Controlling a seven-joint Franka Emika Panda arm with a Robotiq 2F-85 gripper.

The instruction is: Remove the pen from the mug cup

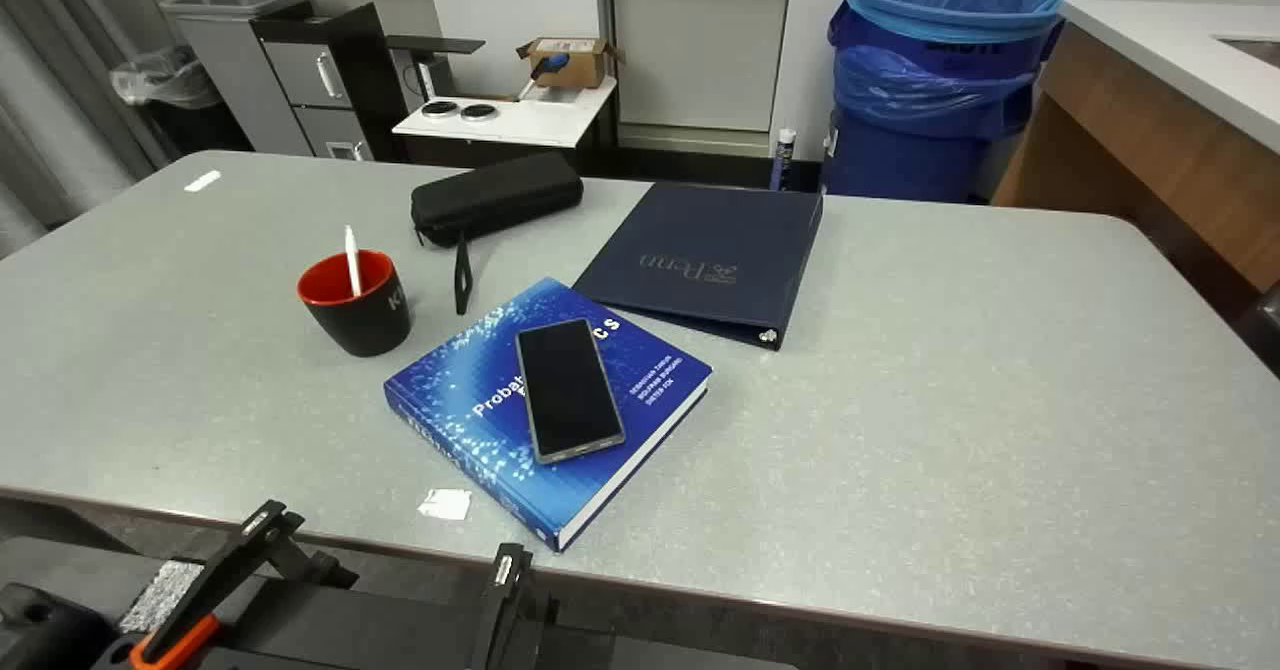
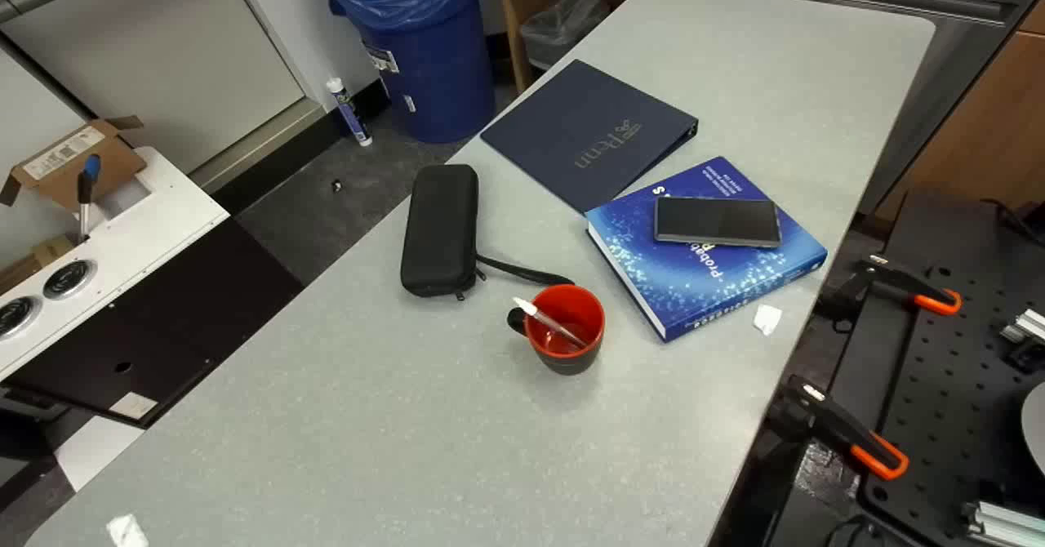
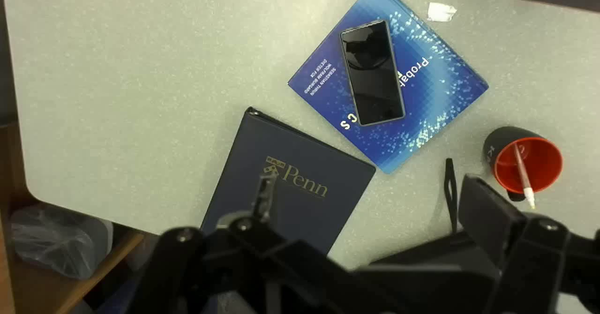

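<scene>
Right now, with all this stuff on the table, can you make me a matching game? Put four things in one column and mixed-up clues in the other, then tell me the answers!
Things
1. pen
2. mug
3. phone
4. case

Clues
A. red inside, dark outside
B. black, with a strap
C. leaning, with a whitish end poking up
D. lying on the blue book

Right pairs
1 goes with C
2 goes with A
3 goes with D
4 goes with B
</scene>
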